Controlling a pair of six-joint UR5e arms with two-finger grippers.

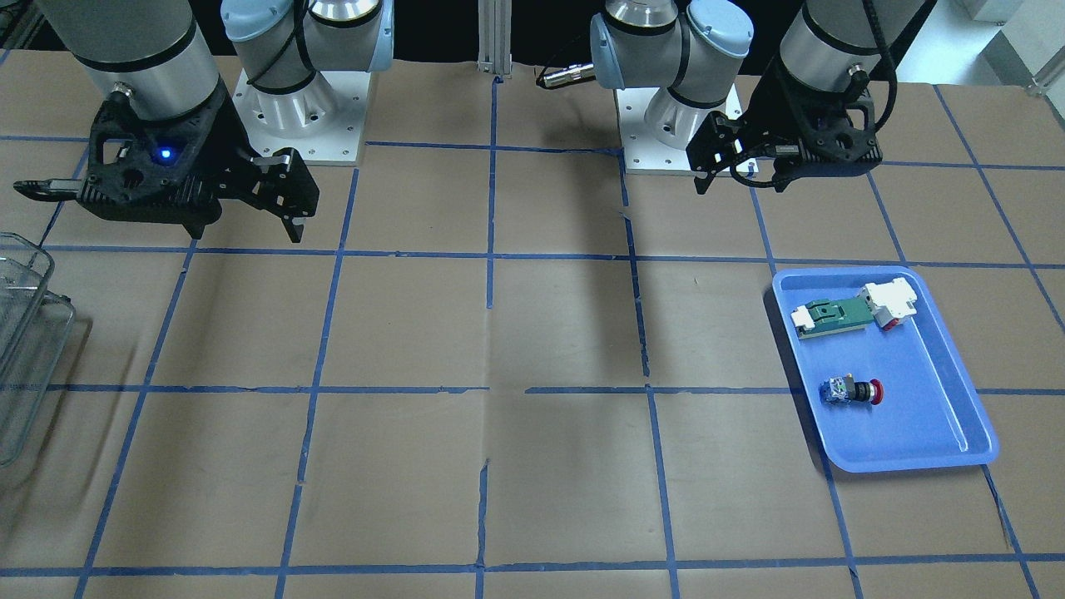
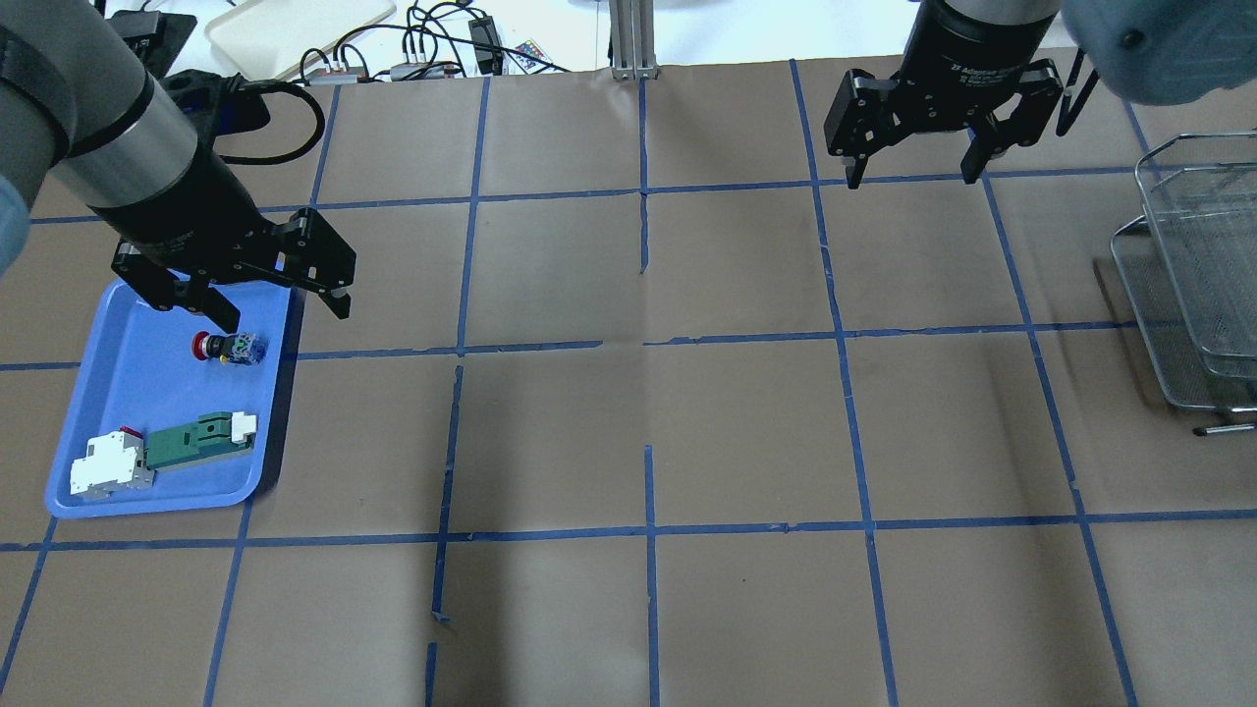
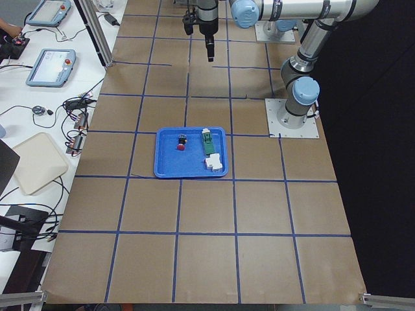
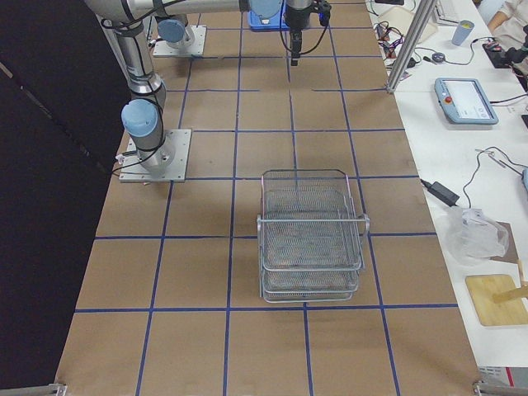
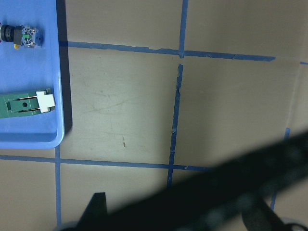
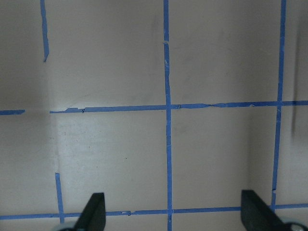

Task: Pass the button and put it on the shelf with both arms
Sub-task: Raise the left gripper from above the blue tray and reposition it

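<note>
The button (image 2: 228,347), with a red cap and a blue-white rear block, lies on its side in the blue tray (image 2: 147,501). It also shows in the front view (image 1: 853,390) and the left wrist view (image 5: 21,34). My left gripper (image 2: 283,312) hangs open and empty above the table, to the right of the tray. My right gripper (image 2: 911,175) hangs open and empty over the right of the table, left of the wire-mesh shelf (image 2: 1198,285). The shelf also shows in the right side view (image 4: 309,239). The right wrist view shows only taped table between the spread fingertips (image 6: 94,211).
A green-and-white module (image 2: 196,442) with a white block lies in the tray near the button. Blue tape lines grid the brown table. Cables and a white tray (image 2: 295,29) lie beyond the far edge. The arm bases (image 1: 291,116) stand at the robot's side.
</note>
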